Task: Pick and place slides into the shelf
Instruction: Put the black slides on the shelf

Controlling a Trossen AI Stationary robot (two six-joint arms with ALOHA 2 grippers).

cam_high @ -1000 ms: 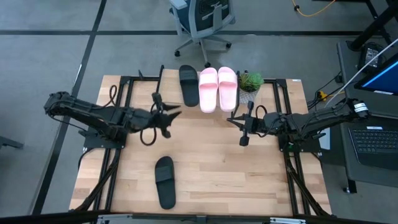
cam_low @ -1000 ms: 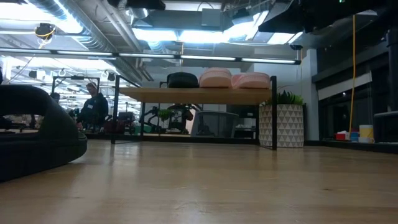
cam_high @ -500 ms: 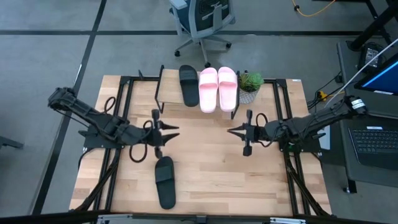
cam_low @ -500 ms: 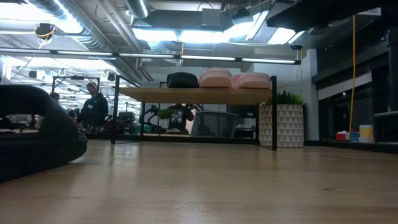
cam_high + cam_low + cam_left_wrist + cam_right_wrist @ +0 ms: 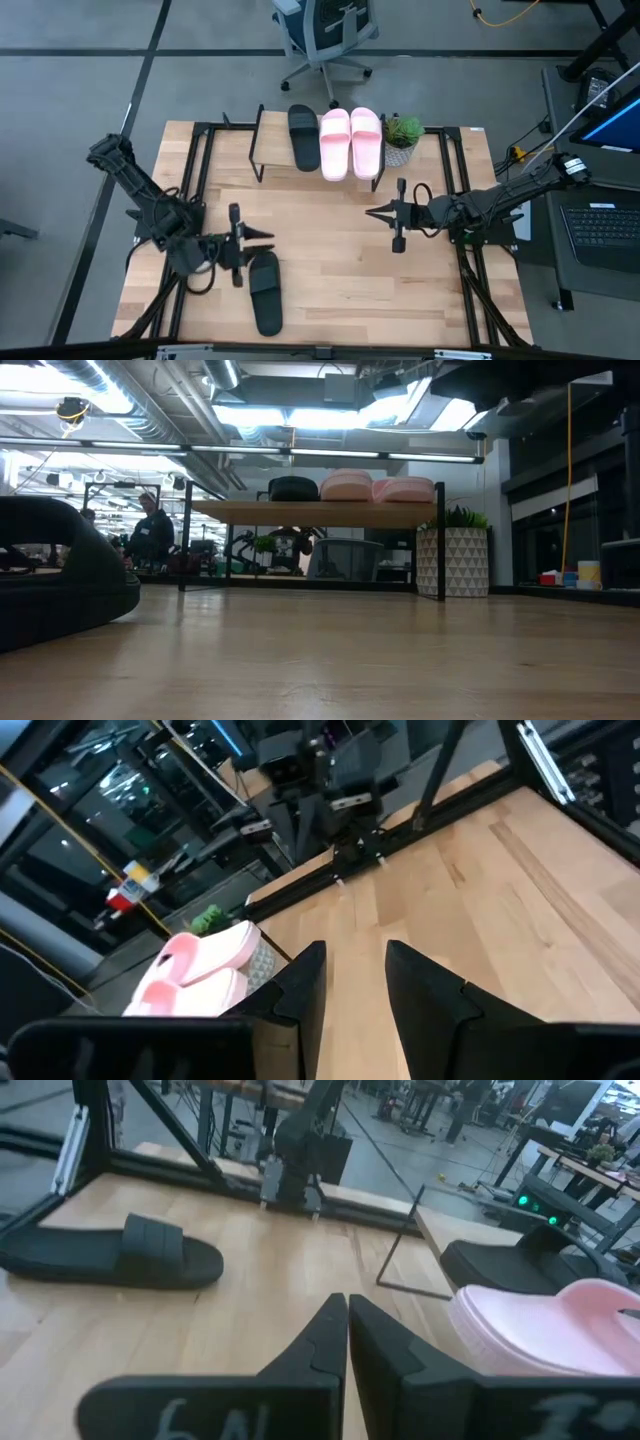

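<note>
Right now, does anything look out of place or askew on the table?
One black slide lies alone on the table near the front edge, apart from the shelf, which holds the other black slide and both pink slides. Nothing looks spilled or damaged.

Shelf (image 5: 272, 150) holds black slide (image 5: 302, 138), two pink slides (image 5: 350, 142) (side by side); fourth, black (image 5: 265, 292), seemingly flat on tabletop.
</note>
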